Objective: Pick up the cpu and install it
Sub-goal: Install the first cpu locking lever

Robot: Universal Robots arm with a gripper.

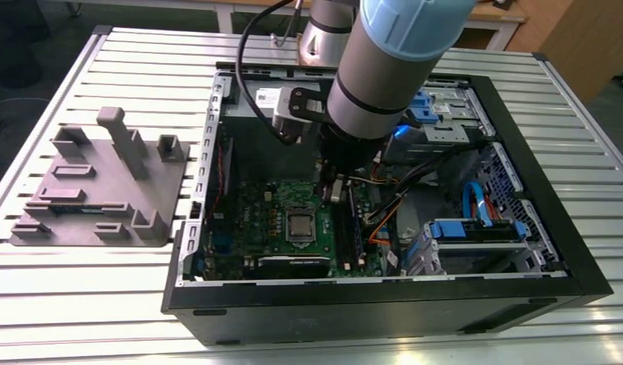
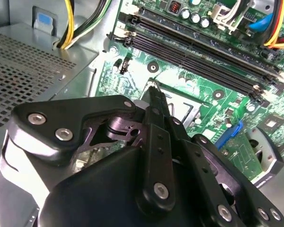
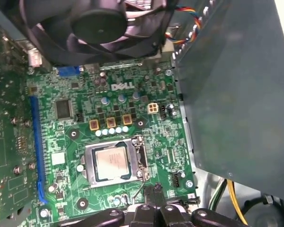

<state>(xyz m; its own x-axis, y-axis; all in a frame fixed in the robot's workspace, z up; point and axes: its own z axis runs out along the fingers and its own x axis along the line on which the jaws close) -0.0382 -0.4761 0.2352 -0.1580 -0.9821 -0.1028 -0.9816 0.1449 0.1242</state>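
Exterior view first: a slatted metal counter (image 1: 108, 304) carries an open computer case (image 1: 392, 293) lying on its side, with a grey fixture block (image 1: 93, 186) of slots and pegs just beside it on the exterior view's left. The arm (image 1: 392, 68) reaches down into the case, above the green motherboard (image 1: 260, 213), next to the grey power supply (image 3: 236, 94), whose flat side shows large in the first wrist view. A black fan (image 3: 97, 26) hangs over the far part of the board in that same view.

Judged from how things lie, most of the task looks done. The cpu (image 3: 112, 162) sits flat and square inside its socket (image 3: 114, 161), its silvery top showing in the socket frame's opening; the exterior view shows it there as well (image 1: 300, 225). Whether the socket's latch is fully locked I cannot tell, though a thin lever seems to lie along one side of the frame.

The gripper (image 3: 155, 190) holds nothing: its fingers (image 2: 156, 106) are pressed together into one narrow tip in the second wrist view, poised over the board just beside the socket edge, apart from the cpu. What is left, if anything, appears to be only securing the socket
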